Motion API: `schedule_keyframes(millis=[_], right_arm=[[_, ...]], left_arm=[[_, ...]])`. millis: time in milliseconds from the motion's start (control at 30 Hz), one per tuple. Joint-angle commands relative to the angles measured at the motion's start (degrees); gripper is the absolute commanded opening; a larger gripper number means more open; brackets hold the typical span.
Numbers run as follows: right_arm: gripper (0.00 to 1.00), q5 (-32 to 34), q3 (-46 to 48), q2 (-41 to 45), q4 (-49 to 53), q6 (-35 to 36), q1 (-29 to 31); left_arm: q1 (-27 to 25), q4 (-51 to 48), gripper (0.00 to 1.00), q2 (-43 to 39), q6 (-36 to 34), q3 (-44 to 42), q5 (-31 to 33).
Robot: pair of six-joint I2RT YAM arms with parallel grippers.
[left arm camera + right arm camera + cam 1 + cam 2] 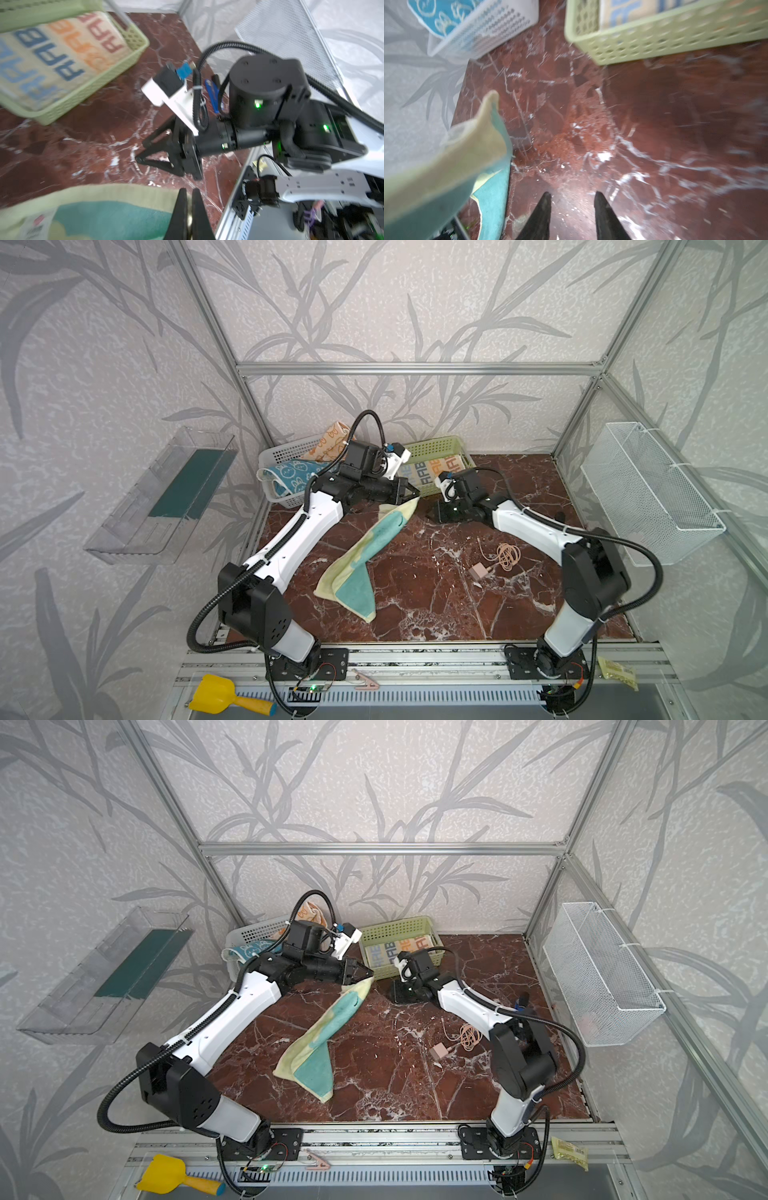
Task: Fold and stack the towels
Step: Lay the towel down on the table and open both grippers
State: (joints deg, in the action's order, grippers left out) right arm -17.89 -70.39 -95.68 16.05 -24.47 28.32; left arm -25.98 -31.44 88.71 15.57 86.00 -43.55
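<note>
Left gripper (pixel 189 192) clamps limp, light pale-yellow towel (pixel 365 556) at twelve o'clock; right gripper (pixel 572 196) gapes empty; six-o'clock corner looks graspable.

Striped towel (pixel 52 60) in green basket (pixel 99 81) reads "RAB".

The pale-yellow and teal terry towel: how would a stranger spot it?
Find the red-brown marble tabletop. The pale-yellow terry towel stretches left of its centre, one corner pinched by the left gripper. It lies outside the perforated plastic baskets.
</note>
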Motion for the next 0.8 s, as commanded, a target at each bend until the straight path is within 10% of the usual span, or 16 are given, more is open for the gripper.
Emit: schedule_keyframes(millis=[0, 267, 767], right_arm=[[0.38, 6.55, 3.48, 9.72, 1.56, 0.65, -2.76], [0.42, 6.49, 5.43, 12.62, 4.80, 0.82, -4.52], [0.50, -5.26, 8.96, -1.77, 1.22, -7.00, -0.58]], left_arm=[[-1.07, -2.54, 0.00, -0.34, -1.75, 1.36, -4.22], [9.90, 2.20, 0.00, 6.75, 7.33, -7.55, -0.75], [10.31, -3.02, 0.00, 22.39, 1.42, -3.05, 2.41]])
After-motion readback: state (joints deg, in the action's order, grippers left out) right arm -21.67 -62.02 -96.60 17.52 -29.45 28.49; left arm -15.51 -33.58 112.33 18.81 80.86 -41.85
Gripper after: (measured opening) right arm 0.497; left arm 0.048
